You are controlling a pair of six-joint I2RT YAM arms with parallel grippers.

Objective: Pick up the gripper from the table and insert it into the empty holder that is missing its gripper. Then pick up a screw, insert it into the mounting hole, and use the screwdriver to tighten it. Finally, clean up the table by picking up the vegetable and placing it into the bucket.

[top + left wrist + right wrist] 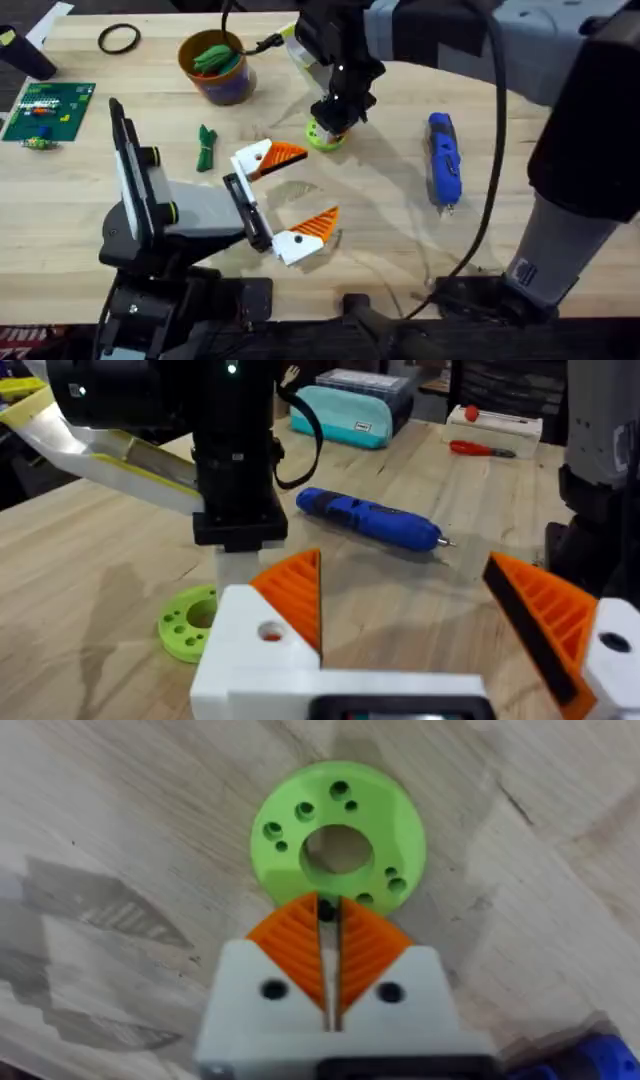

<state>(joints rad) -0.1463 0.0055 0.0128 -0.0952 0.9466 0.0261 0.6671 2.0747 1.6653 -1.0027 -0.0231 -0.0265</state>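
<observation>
Where pale wood table [380,235] spreads, screwdriver [444,158] lies.

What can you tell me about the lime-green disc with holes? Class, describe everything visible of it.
The lime-green disc is a flat round ring, plastic by its look, with one large centre hole and several small holes around it. It lies flat on the wooden table, near the middle, to the left of the blue screwdriver. The right pincer stands right over its edge, orange pads pressed together, with something thin and dark between their tips. Whether they touch the disc is unclear.
</observation>
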